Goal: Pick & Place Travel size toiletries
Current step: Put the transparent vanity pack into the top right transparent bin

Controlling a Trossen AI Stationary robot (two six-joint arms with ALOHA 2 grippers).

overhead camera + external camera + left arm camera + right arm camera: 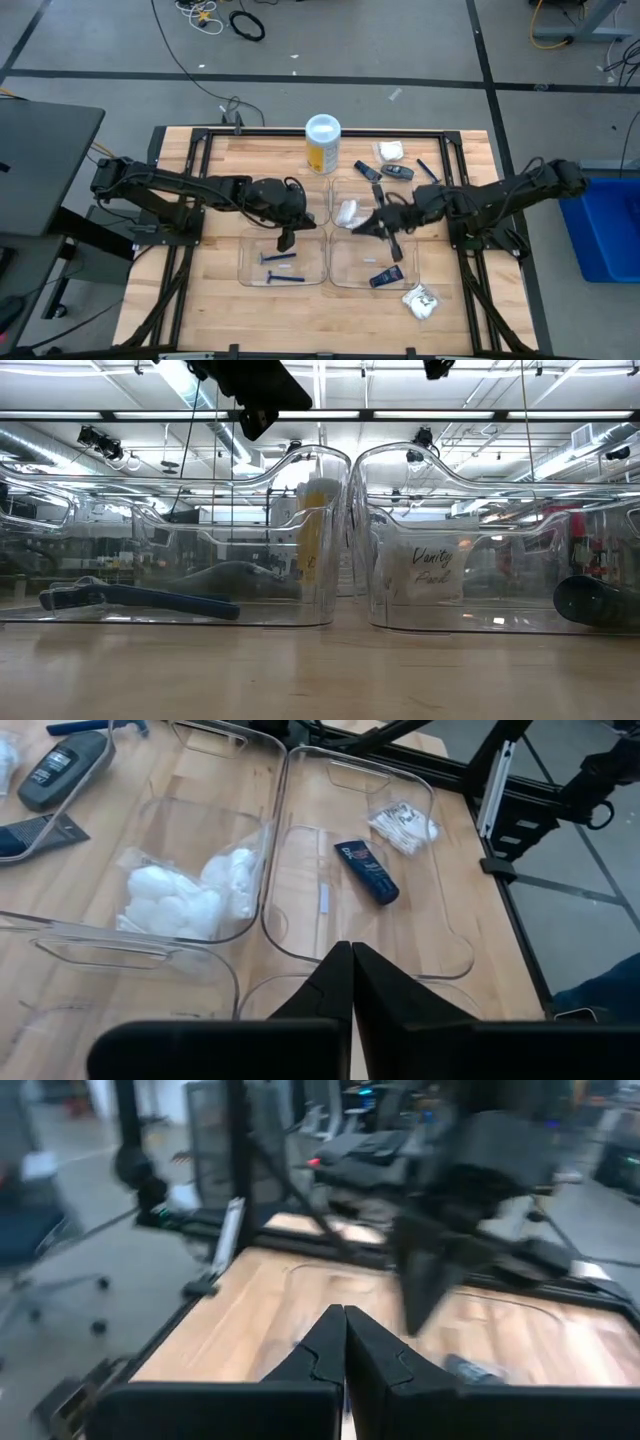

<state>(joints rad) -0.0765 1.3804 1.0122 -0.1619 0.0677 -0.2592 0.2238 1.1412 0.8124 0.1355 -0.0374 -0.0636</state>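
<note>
Both arms hang over the clear trays with jaws pressed together and empty.

Your left gripper [286, 240] sits above the front-left tray [250, 275], where two blue razors [281, 279] lie flat; your right gripper [363, 229] hovers between the two right-hand trays, its jaws also pressed tight with nothing in them. You can see a white packet [347, 212] of cotton in the back-right tray [336, 190] and a dark blue tube [385, 276] lying in the front-right tray [340, 272]. Still out on the desk [200, 300]: a crinkly white packet [421, 300] near the front right corner, another white packet [390, 152], a dark tube, a grey bottle [397, 172] and a razor [428, 170] at the back right, beside the yellow canister [322, 145].
</note>
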